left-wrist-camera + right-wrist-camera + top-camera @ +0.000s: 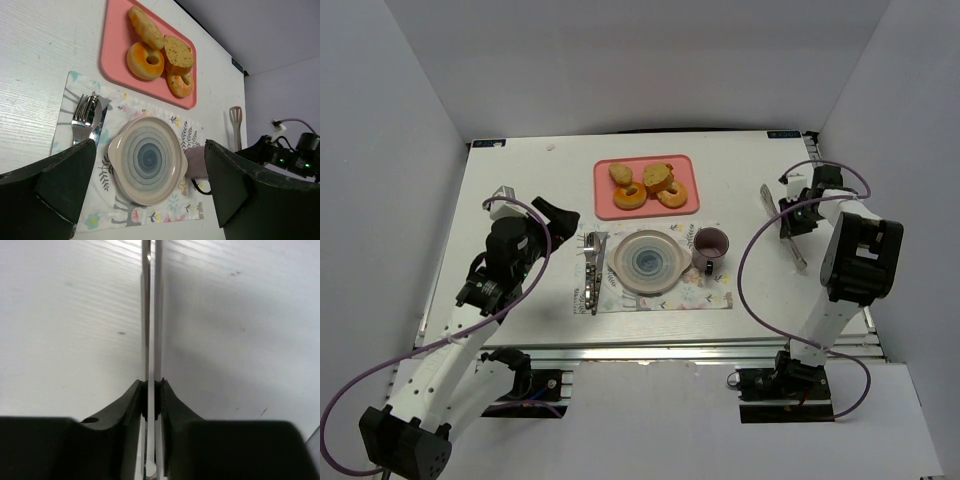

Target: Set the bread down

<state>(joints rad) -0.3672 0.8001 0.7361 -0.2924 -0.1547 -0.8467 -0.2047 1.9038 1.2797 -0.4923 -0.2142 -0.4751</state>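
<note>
The bread lies on a pink tray [604,190] at the back middle: two rings [629,196] [672,194] and two rolls [621,174] [658,176]. The left wrist view shows the tray [112,55], a ring [146,61], the other ring [180,84] and the rolls [146,27] [178,52]. My left gripper [560,215] [150,190] is open and empty, above the table left of the plate [645,262] [147,160]. My right gripper [790,215] [151,390] is shut on the thin handle of a utensil [795,245] [151,315] on the table at the right.
A purple mug [710,245] [196,162] stands right of the plate on a patterned placemat [710,298] [70,95]. Cutlery [592,270] [86,115] lies on the mat's left edge. White walls enclose the table on three sides.
</note>
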